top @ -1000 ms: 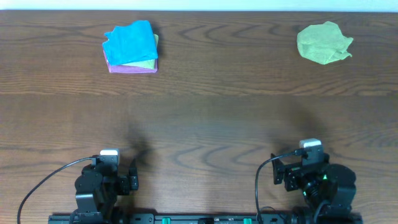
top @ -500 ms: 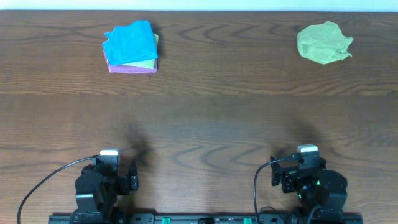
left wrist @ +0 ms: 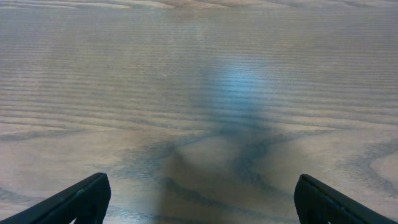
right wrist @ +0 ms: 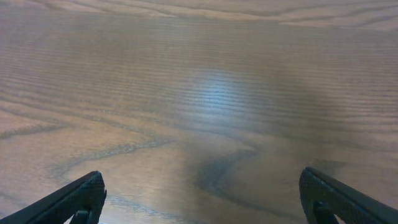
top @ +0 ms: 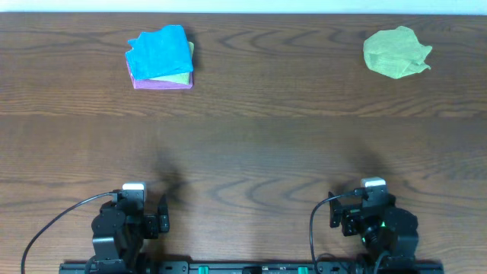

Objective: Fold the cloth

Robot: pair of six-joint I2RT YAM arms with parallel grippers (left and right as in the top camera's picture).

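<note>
The cloth (top: 158, 52) is bright blue and lies loosely folded on top of a small stack at the far left of the table. It shows in the overhead view only. My left gripper (top: 139, 210) rests at the near edge, far from the cloth, and the left wrist view shows it (left wrist: 201, 199) open over bare wood. At the near right edge, my right gripper (top: 364, 210) is also open, and the right wrist view has nothing between its fingers (right wrist: 200, 196).
Under the blue cloth lie a folded yellow-green cloth (top: 185, 75) and a purple cloth (top: 156, 84). A crumpled yellow-green cloth (top: 396, 52) sits at the far right. The dark wooden table (top: 251, 144) spans the whole view.
The right arm has drawn back a little toward the near edge and slightly left. The left arm and the cloths have not moved.
</note>
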